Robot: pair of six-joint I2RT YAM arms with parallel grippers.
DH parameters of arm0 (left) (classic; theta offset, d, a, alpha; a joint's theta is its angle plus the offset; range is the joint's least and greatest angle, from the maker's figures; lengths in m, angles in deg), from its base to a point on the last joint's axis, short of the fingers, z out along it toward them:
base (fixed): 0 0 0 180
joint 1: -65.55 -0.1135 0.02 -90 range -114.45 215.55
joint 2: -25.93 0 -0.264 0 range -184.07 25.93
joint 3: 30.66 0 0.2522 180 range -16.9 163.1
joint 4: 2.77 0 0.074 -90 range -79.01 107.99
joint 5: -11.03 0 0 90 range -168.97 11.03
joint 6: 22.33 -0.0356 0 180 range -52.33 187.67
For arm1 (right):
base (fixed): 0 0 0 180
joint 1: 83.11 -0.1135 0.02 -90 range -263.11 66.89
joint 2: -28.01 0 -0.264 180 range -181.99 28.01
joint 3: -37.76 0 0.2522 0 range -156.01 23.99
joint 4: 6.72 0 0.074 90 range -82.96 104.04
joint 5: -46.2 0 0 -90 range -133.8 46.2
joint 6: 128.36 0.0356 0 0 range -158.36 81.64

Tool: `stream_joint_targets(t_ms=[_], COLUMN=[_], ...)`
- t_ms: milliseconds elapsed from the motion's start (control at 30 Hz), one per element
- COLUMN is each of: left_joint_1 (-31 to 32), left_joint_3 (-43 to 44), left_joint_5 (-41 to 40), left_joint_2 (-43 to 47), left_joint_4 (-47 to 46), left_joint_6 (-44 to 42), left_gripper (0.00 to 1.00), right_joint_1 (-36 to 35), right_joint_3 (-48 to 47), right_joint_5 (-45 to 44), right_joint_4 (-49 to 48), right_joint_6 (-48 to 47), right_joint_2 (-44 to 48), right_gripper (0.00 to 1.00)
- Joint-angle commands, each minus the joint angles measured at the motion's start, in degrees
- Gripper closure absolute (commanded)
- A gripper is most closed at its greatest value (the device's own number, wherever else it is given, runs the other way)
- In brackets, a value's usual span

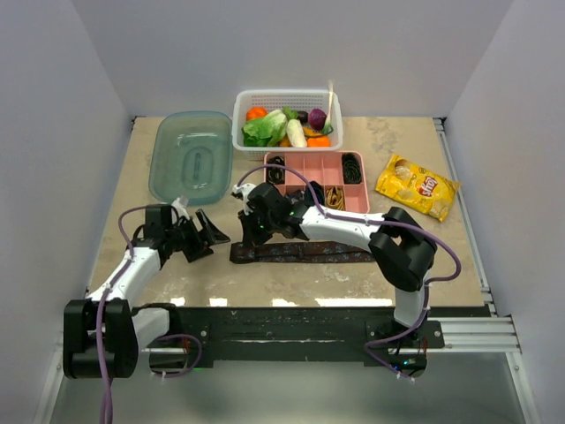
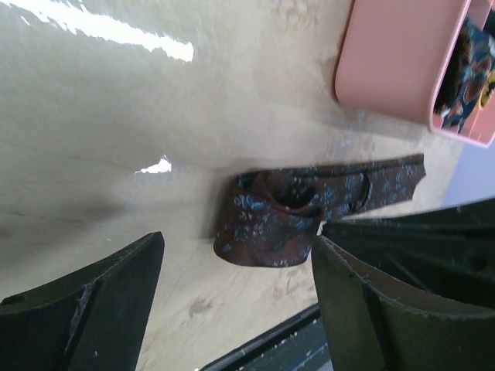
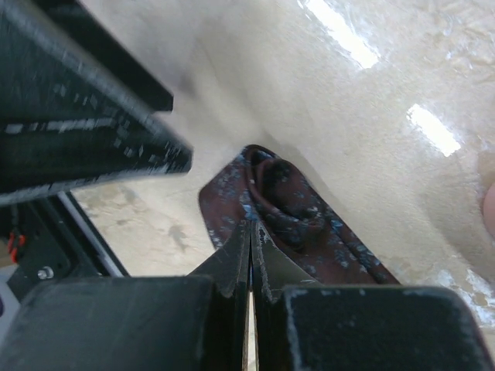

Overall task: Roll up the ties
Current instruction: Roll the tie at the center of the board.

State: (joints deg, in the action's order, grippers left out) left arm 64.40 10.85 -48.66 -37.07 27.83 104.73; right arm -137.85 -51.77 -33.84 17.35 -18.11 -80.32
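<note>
A dark brown-maroon tie (image 1: pixel 305 252) with blue specks lies flat on the table near the front edge, its left end curled into a small loop. It also shows in the left wrist view (image 2: pixel 271 224) and the right wrist view (image 3: pixel 309 224). My right gripper (image 1: pixel 252 231) is over that curled left end. Its jaws are pressed together, with the tips (image 3: pixel 252 229) a little above the fabric at the fold. My left gripper (image 1: pixel 201 234) is open and empty just left of the tie's end, with the end seen between its jaws (image 2: pixel 238 247).
A pink divided tray (image 1: pixel 316 163) behind the tie holds a coiled black tie (image 1: pixel 351 166) and a gold one (image 1: pixel 335 196). A white basket of vegetables (image 1: pixel 287 97), a teal lidded box (image 1: pixel 190 155) and a yellow chip bag (image 1: pixel 417 185) stand farther back. A black rail (image 1: pixel 291 318) runs along the front edge.
</note>
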Motion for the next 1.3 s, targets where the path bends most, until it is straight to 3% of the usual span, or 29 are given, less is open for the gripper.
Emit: stream_joint_targets(t_ms=[0, 600, 1000, 1267], left_joint_1=[-0.4, -0.3, 0.0, 6.0], left_joint_3=[-4.5, -7.4, -7.3, -6.3], left_joint_5=[7.8, 6.3, 6.0, 0.7], left_joint_2=[0.3, -2.7, -3.4, -4.0], left_joint_4=[-8.0, -12.4, -12.4, -12.4], left_joint_6=[2.4, 2.8, 2.6, 2.8], left_gripper=[0.17, 0.11, 0.11, 0.11], right_joint_1=[0.3, -0.7, -1.8, -1.8], right_joint_3=[-2.2, 3.6, 3.6, 3.5], right_joint_5=[-1.1, -1.2, -4.7, -7.2], right_joint_4=[1.5, -1.3, -0.7, -0.3], right_joint_6=[-2.1, -2.9, -2.7, -3.4], right_joint_2=[1.5, 7.2, 2.8, 0.1], right_gripper=[1.00, 1.00, 1.00, 1.00])
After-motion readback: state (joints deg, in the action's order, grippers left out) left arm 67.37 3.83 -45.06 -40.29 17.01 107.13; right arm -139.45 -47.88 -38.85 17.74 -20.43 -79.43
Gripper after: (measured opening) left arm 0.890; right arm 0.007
